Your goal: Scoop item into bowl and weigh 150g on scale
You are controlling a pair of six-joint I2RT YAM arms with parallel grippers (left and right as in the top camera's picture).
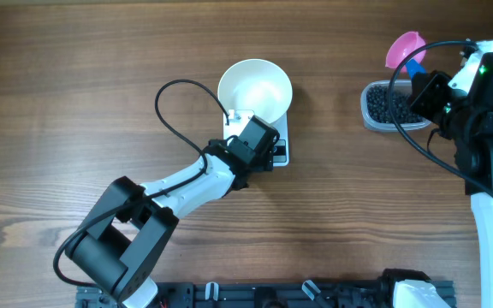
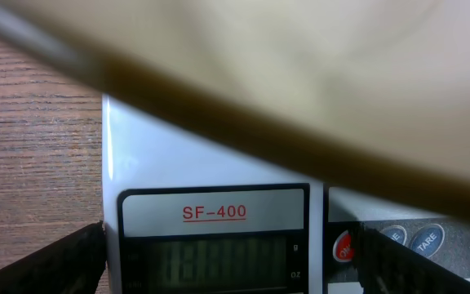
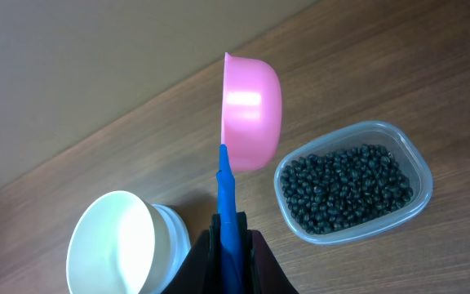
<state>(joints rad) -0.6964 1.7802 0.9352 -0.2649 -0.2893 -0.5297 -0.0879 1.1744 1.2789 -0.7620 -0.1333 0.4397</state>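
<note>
The white bowl (image 1: 255, 88) stands empty on the far part of the scale (image 1: 281, 154). My left gripper (image 1: 264, 144) hovers open low over the scale's near edge. In the left wrist view its dark fingers (image 2: 47, 265) straddle the lit display (image 2: 219, 257), under the bowl's blurred rim (image 2: 300, 65). My right gripper (image 1: 426, 85) is shut on the blue handle (image 3: 227, 208) of a pink scoop (image 3: 251, 106), held in the air beside the clear tub (image 3: 419, 200) of black beads (image 3: 349, 188). No beads show in the scoop (image 1: 405, 47).
The tub (image 1: 368, 115) sits at the table's right, close under my right arm. A black cable (image 1: 174, 120) loops over the wood left of the bowl. The scale's red on button (image 2: 343, 247) and two blue buttons sit right of the display.
</note>
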